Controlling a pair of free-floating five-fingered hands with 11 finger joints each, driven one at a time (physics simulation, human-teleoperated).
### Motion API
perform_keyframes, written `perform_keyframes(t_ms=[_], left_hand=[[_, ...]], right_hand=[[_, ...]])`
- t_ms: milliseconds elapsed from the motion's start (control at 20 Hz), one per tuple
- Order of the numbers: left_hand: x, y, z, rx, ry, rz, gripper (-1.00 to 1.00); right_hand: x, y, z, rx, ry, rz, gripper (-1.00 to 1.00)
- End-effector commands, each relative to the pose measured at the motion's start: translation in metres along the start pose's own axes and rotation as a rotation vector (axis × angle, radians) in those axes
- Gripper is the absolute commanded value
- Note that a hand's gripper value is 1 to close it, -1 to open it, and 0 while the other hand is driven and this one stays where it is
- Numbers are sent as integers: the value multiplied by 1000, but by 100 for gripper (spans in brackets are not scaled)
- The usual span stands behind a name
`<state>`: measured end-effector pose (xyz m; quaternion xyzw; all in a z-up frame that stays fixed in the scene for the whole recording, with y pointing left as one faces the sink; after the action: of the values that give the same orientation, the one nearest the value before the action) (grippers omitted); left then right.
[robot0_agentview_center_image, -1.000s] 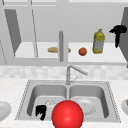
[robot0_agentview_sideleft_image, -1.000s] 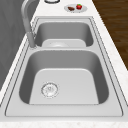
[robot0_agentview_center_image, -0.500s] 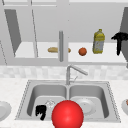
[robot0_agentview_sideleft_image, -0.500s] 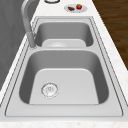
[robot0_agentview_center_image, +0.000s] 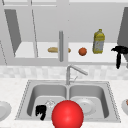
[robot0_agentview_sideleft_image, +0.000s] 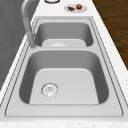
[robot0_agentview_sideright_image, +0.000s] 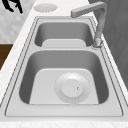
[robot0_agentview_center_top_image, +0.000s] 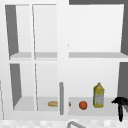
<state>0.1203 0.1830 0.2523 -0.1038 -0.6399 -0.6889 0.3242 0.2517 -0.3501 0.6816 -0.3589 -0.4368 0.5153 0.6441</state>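
Observation:
My left hand (robot0_agentview_center_image: 40, 111) hangs low in front of the left basin's near rim, fingers loose and pointing down, holding nothing. In the right side view it (robot0_agentview_sideright_image: 13, 5) shows at the far end, beside a small white plate (robot0_agentview_sideright_image: 45, 7). My right hand (robot0_agentview_center_image: 119, 53) floats at the right edge of the open cabinet shelf, just right of a yellow bottle (robot0_agentview_center_image: 98, 41), with fingers straight and one drooping down. In the upper view the same hand (robot0_agentview_center_top_image: 120, 103) is next to the bottle (robot0_agentview_center_top_image: 98, 96). A big red ball (robot0_agentview_center_image: 67, 115) shows in front of the sink in the front view.
The shelf also holds an orange fruit (robot0_agentview_center_image: 82, 51) and a bread roll (robot0_agentview_center_image: 53, 49) behind the cabinet door's handle (robot0_agentview_center_image: 61, 46). The faucet (robot0_agentview_center_image: 72, 72) rises between the basins. A white plate (robot0_agentview_sideright_image: 72, 88) lies in the right basin. A saucer with a strawberry (robot0_agentview_sideleft_image: 75, 8) sits on the right counter.
My right hand has sunk a little at the cabinet's right edge. The left hand and the red ball have stayed put.

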Motion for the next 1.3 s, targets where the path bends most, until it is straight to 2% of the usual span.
perform_keyframes(t_ms=[0,350,550,600,800,900,1250], left_hand=[[0,0,0,0,0,0,0],[0,0,0,0,0,0,0],[0,0,0,0,0,0,0],[0,0,0,0,0,0,0],[0,0,0,0,0,0,0],[0,0,0,0,0,0,0],[0,0,0,0,0,0,0]], right_hand=[[1,37,19,-26,12,30,-100],[-5,105,50,-8,13,34,-100],[-12,145,66,0,38,37,-100],[-14,151,59,0,51,9,-100],[-31,181,49,29,5,13,-100],[-37,197,45,47,-5,34,-100],[-76,238,23,170,-85,36,-100]])
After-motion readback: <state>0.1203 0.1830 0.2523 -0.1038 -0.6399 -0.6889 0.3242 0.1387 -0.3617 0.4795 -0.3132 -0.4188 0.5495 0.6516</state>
